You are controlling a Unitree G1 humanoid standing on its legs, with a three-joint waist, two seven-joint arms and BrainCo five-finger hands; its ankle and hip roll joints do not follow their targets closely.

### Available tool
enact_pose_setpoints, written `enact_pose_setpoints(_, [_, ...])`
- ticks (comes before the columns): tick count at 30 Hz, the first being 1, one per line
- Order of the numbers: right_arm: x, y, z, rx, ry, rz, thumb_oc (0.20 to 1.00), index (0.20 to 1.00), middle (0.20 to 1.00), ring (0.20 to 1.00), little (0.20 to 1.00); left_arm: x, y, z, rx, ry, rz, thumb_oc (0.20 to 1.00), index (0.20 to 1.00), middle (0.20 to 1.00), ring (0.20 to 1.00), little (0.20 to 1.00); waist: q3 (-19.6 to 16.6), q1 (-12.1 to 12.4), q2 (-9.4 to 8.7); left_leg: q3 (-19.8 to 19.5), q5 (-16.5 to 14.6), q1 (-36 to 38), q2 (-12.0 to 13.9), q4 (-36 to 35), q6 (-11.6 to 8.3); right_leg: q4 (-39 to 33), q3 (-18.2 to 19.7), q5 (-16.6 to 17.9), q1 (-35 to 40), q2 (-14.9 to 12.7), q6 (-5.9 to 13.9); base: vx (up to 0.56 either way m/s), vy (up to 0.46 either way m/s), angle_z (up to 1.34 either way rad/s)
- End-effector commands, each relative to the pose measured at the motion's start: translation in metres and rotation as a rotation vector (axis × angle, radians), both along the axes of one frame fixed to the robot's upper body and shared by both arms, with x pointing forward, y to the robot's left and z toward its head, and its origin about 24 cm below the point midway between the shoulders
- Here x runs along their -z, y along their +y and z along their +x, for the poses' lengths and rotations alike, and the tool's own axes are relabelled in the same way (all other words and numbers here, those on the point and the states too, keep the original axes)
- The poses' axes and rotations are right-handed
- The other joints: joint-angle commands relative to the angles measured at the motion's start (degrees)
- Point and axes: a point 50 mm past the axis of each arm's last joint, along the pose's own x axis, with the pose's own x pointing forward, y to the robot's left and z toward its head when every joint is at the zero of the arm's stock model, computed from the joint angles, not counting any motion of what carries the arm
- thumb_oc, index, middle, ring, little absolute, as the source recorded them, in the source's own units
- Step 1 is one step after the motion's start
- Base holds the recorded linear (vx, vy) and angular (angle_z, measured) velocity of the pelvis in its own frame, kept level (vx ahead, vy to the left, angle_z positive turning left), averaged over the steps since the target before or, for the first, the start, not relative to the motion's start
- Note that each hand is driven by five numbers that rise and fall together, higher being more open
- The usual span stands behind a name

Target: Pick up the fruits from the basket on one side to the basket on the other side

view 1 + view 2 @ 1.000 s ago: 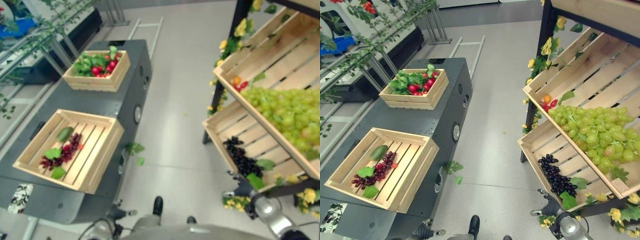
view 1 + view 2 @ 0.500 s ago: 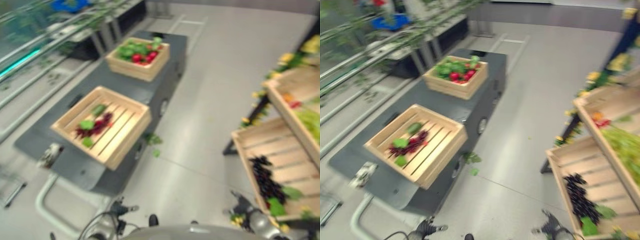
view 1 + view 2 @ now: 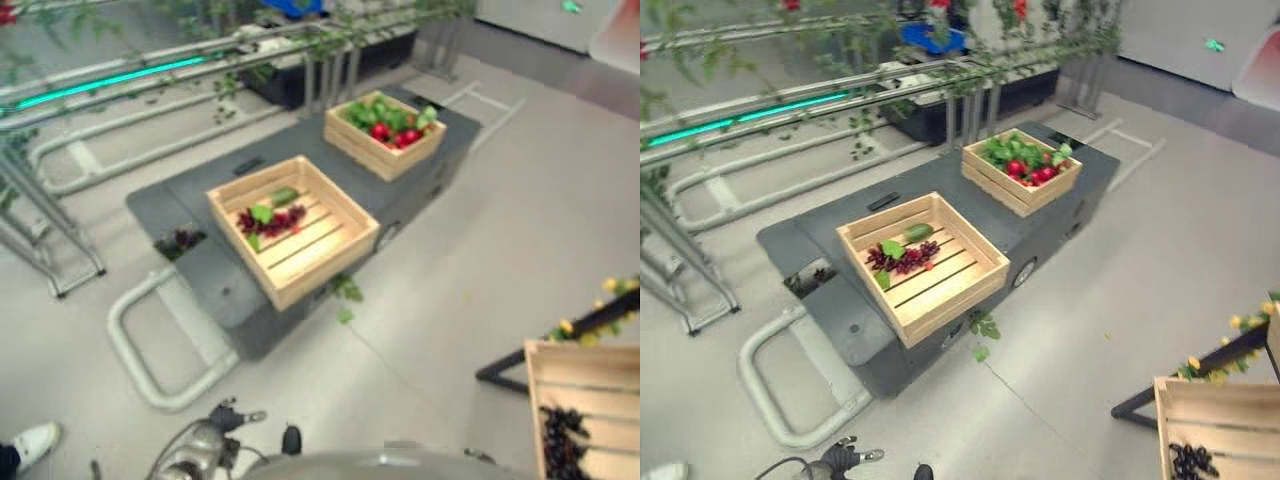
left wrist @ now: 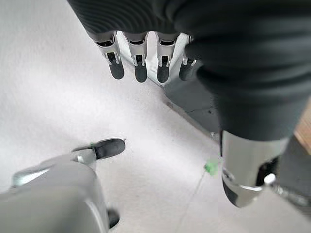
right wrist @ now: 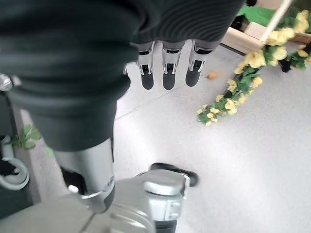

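Red grapes (image 3: 898, 259) lie in the near crate (image 3: 925, 262) on the grey cart (image 3: 830, 300). Wrist views: left hand (image 4: 146, 58) and right hand (image 5: 167, 63) hang spread, empty (yellow flowers (image 5: 243, 92) beside the right).

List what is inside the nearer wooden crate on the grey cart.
The nearer crate holds a bunch of dark red grapes, green leaves and a green oblong fruit at its far end. A small red tomato lies beside the grapes; the rest is bare slats. Anything under the leaves and grapes is covered.
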Motion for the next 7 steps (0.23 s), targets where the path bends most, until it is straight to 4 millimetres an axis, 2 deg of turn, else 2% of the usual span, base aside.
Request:
enact_pose_setpoints(1, [-0.004, -0.012, 0.011, 0.032, -0.034, -0.028, 1.000, 1.000, 1.000, 1.000, 1.000, 0.004, -0.006, -0.006, -0.047, 0.006, -0.044, 1.000, 1.000, 1.000, 1.000, 1.000, -1.17, 0.11, 0.46, -0.34, -7.56, 2.60, -2.38, 0.13, -2.52, -8.75, 0.56, 7.26, -2.27, 1.84, -0.63, 0.05, 0.007, 0.94])
enact_pose_setpoints(4, [-0.004, -0.012, 0.009, 0.029, -0.022, -0.022, 1.000, 1.000, 1.000, 1.000, 1.000, 0.007, -0.005, -0.016, -0.065, 0.042, -0.048, 1.000, 1.000, 1.000, 1.000, 1.000, -2.08, 0.54, 0.08, -2.01, -7.20, 1.91, -3.62, 1.23, -2.50, -11.14, 3.71, 7.80, -0.44, 1.88, -1.11, 0.06, 0.016, 0.81])
enact_pose_setpoints(5, [-0.004, -0.012, 0.009, 0.029, -0.022, -0.022, 1.000, 1.000, 1.000, 1.000, 1.000, 0.007, -0.005, -0.016, -0.065, 0.042, -0.048, 1.000, 1.000, 1.000, 1.000, 1.000, -2.05, 0.50, 0.07, -2.04, -7.20, 1.95, -3.65, 1.24, -2.48, -11.17, 3.68, 7.78, -0.37, 1.85, -1.11, 0.10, -0.046, 0.94])
enact_pose_setpoints(6, [-0.004, -0.013, 0.009, 0.021, -0.016, -0.022, 1.000, 1.000, 1.000, 1.000, 1.000, 0.010, -0.006, -0.029, -0.110, 0.074, -0.058, 1.000, 1.000, 1.000, 1.000, 1.000, -2.96, 1.18, 0.16, -2.03, -7.55, 2.43, -3.58, 1.08, -2.50, -12.89, 3.56, 8.41, 1.42, 1.70, -1.10, 0.07, -0.059, 0.82])
enact_pose_setpoints(7, [-0.004, -0.013, 0.009, 0.021, -0.016, -0.022, 1.000, 1.000, 1.000, 1.000, 1.000, 0.010, -0.006, -0.029, -0.110, 0.075, -0.058, 1.000, 1.000, 1.000, 1.000, 1.000, -2.91, 1.20, 0.17, -2.01, -7.57, 2.52, -3.58, 1.08, -2.49, -13.05, 3.59, 8.48, 1.58, 1.69, -1.10, 0.11, -0.089, 0.57])
